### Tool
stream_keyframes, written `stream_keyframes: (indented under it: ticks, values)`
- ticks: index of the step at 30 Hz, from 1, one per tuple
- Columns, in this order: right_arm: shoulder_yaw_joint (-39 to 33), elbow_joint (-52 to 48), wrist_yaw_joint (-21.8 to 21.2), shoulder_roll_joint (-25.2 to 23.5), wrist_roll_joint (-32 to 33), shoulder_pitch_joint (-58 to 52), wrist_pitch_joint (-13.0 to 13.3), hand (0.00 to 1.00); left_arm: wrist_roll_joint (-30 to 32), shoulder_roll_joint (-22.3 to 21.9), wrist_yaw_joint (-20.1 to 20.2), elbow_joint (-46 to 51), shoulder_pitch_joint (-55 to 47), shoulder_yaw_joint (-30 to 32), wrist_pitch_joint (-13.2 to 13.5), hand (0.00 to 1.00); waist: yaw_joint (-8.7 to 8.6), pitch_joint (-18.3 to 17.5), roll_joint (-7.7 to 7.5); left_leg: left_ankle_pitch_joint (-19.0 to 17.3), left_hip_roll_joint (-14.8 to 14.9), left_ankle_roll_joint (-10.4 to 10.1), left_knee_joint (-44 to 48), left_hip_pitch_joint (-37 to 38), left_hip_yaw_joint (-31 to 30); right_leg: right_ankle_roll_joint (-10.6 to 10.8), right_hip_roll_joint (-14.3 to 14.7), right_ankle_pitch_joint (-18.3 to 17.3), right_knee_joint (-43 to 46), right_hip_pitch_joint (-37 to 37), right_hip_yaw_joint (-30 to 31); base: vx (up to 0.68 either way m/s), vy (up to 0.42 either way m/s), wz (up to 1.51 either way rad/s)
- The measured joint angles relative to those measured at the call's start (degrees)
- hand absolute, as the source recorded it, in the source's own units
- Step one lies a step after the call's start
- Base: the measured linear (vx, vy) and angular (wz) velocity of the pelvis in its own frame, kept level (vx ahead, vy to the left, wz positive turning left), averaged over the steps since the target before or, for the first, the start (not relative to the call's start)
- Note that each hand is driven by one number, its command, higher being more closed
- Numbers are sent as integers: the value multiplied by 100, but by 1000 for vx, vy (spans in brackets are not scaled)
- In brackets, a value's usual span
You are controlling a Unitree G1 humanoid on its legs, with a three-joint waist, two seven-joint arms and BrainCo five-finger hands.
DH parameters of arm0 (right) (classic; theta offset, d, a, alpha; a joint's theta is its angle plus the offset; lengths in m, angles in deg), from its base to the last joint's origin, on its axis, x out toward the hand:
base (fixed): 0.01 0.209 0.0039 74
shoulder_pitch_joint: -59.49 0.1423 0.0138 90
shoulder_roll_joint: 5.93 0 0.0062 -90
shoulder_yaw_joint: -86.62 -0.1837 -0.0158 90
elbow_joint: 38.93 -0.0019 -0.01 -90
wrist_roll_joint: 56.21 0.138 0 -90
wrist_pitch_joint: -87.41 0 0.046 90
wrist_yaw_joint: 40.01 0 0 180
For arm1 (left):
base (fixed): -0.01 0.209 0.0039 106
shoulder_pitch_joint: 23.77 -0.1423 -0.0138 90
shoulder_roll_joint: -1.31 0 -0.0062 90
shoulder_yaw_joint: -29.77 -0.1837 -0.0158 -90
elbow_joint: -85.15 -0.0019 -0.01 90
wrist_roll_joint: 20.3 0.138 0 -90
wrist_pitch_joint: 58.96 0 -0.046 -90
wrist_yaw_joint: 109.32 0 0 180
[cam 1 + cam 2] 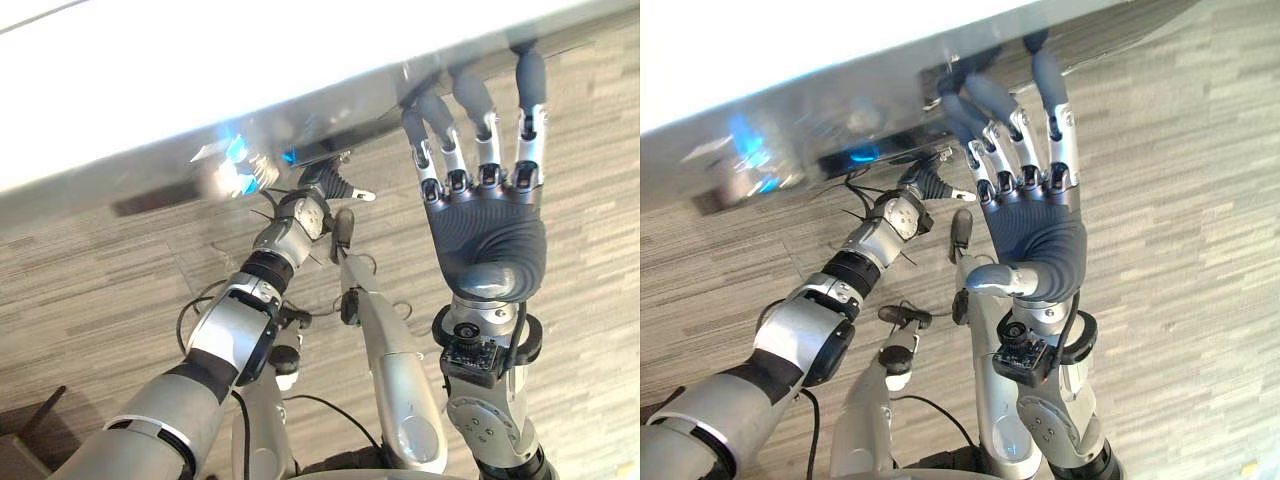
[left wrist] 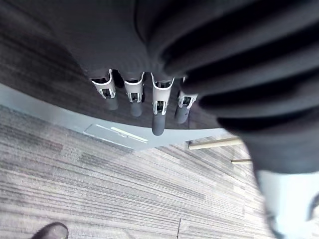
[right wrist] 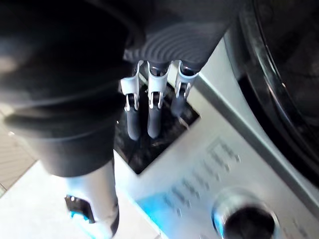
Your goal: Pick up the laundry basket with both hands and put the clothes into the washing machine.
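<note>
Both open, empty: left hand (image 2: pixel 158 112) low, right hand (image 1: pixel 487 235) at the washing machine (image 1: pixel 150 90) panel (image 3: pixel 149 147); keep fingertips off the knob (image 3: pixel 244 219).

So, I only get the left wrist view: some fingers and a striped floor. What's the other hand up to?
Observer: The right hand is raised, fingers straight, reaching to the front of the washing machine.
Operator: Which part of it?
Observer: In the right wrist view its fingertips lie over a dark square panel; whether they touch it, I can't tell.
Operator: Anything else near there?
Observer: A round knob sits beside that panel, with a blue glow next to it.
</note>
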Motion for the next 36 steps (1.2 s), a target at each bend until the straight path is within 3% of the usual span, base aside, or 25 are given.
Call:
stream_keyframes:
  ticks: [3, 5, 6, 7, 8, 9, 10, 11, 13, 15, 17, 19, 21, 23, 25, 26, 28, 31, 33, 35, 36]
  values:
    - [-205, -2, 44, 157, 21, -206, 60, 0, -70, -112, 4, -221, -30, -2, -15, 0, -65, -1, 4, 1, 125, 10, 74, 213, 161, -32, -14, -27, 345, 61, -9, 139, 89, -10]
    - [-390, -35, 120, 220, 18, -302, 89, 0, -69, -288, 11, -241, -146, -52, -18, 0, -189, 6, 34, 50, -89, 83, 39, 409, 5, -630, -529, -501, 2074, -519, -184, 78, 46, 31]
    - [-409, -28, 98, 228, 27, -406, 133, 0, -68, -293, 3, -222, -231, -259, -5, 0, -113, -77, 109, -41, -89, 109, 39, 433, -75, 54, -332, -919, 2380, -955, -336, 49, -91, 5]
    - [-359, -47, 95, 234, 29, -439, 140, 0, -67, -233, 7, -222, -245, -326, 11, 0, -99, -96, 122, -62, -17, 84, 87, 447, -76, 27, -119, -821, 1912, -922, -345, 83, -212, 32]
    - [-345, -115, 21, 329, 132, -605, 184, 0, -57, -286, 53, -217, -359, -399, 28, 0, -239, -117, 89, -249, -105, -42, 220, 559, -180, -299, 78, 493, 815, -495, -378, 87, -243, 55]
    - [-369, -119, -4, 430, 199, -700, 192, 0, -61, -356, 94, -167, -510, -428, 45, 0, -270, -133, 77, -576, -115, -210, 316, 731, -135, -799, 166, 253, 446, -165, -506, 70, -269, 39]
    - [-359, -127, -11, 540, 242, -588, 243, 0, -143, -378, 83, -59, -621, -417, 48, 0, -167, -188, 130, -755, -9, -161, 561, 735, 4, -360, 254, -23, 254, -75, -355, 31, -137, -9]
    - [-362, -130, -9, 558, 250, -570, 247, 0, -194, -378, 85, -7, -632, -411, 13, 0, -148, -187, 128, -785, 10, -155, 605, 752, 12, -277, 260, -112, 220, -33, -381, -26, -57, -21]
    - [-312, -131, 8, 578, 231, -797, 238, 0, -416, -488, 26, 341, -1175, -417, 14, 0, -126, -212, 153, -796, 178, -119, 654, 1062, -2, -365, 327, -149, 103, 391, -587, -42, 68, 13]
    - [-278, -132, 4, 550, 185, -1097, 244, 0, -530, -691, -197, 849, -1936, -432, 51, 0, -95, -590, 266, -777, 279, -143, 699, 1065, -136, -472, 304, -226, 198, 453, -748, -74, 133, 34]
    - [-314, -141, 2, 494, 119, -1315, 245, 0, -721, -928, -353, 1009, -2265, -631, 53, 0, 51, -652, 288, -711, 387, -186, 761, 1330, -289, -590, 235, -321, 286, 843, -987, -88, 159, 53]
    - [-323, -140, -34, 523, -19, -1633, 188, 0, -1022, -1289, -452, 1406, -2835, -782, 102, 0, 171, -1096, 389, -632, 383, -105, 729, 1258, -490, -459, 82, -518, 395, 962, -1197, -159, 142, 65]
    - [-324, -141, -178, 514, -177, -1965, -55, 0, -1266, -1424, -530, 1988, -3646, -839, 286, 0, 288, -1318, 519, -544, 334, 126, 522, 1498, -799, -257, -36, -687, 437, 1415, -1434, -106, 132, 75]
    - [-339, -65, -345, 380, -325, -2348, -192, 0, -1403, -934, -415, 3055, -4643, -974, 562, 0, 438, -1515, 556, -437, 223, 225, 304, 1678, -1262, -227, -112, -789, 430, 1812, -1691, -75, 117, 82]
    - [-680, 428, -510, 87, -330, -2845, -361, 0, -1598, -391, -357, 3747, -6128, -356, 1052, 0, 773, -1986, 605, -155, -41, 171, -217, 1759, -1990, -178, -184, -818, 290, 2165, -2051, -89, 89, 89]
    - [-711, 525, -516, 68, -330, -2856, -379, 0, -1619, -351, -365, 3698, -6237, -246, 1067, 0, 802, -2033, 607, -129, -75, 171, -299, 1771, -2047, -158, -191, -804, 253, 2203, -2079, -87, 99, 85]
    - [-974, 1431, -644, -59, -333, -2837, -695, 0, -1851, -24, -203, 2877, -6877, 323, 1027, 0, 951, -2163, 590, 82, -348, 83, -853, 2097, -2422, -10, -148, -493, -276, 2717, -2224, -94, 157, 51]
    - [-1056, 2004, -699, -111, -424, -2874, -792, 0, -1887, -25, -17, 2551, -7418, 434, 1014, 0, 981, -2366, 523, 207, -530, 29, -1015, 2159, -2645, -56, -178, -189, -606, 2916, -2236, -88, 235, 27]
    - [-1067, 2298, -719, -180, -559, -2865, -797, 0, -2009, -131, 24, 2398, -7514, 564, 1015, 0, 1058, -2453, 455, 207, -525, 30, -1004, 2245, -2847, -47, -227, -168, -504, 3063, -2127, -23, 195, 35]
    - [-1069, 2570, -730, -240, -595, -2777, -796, 0, -2143, -240, 16, 2285, -7502, 611, 1051, 0, 1118, -2487, 422, 209, -460, 34, -974, 2354, -3354, 60, -351, -238, 80, 3061, -1438, 17, 165, 65]
    - [-1061, 2725, -729, -289, -694, -2672, -784, 0, -2256, -234, 8, 2236, -7447, 650, 1095, 0, 1124, -2528, 350, 210, -440, 36, -912, 2360, -3691, 336, -479, -388, 498, 3043, -882, 20, 115, 87]
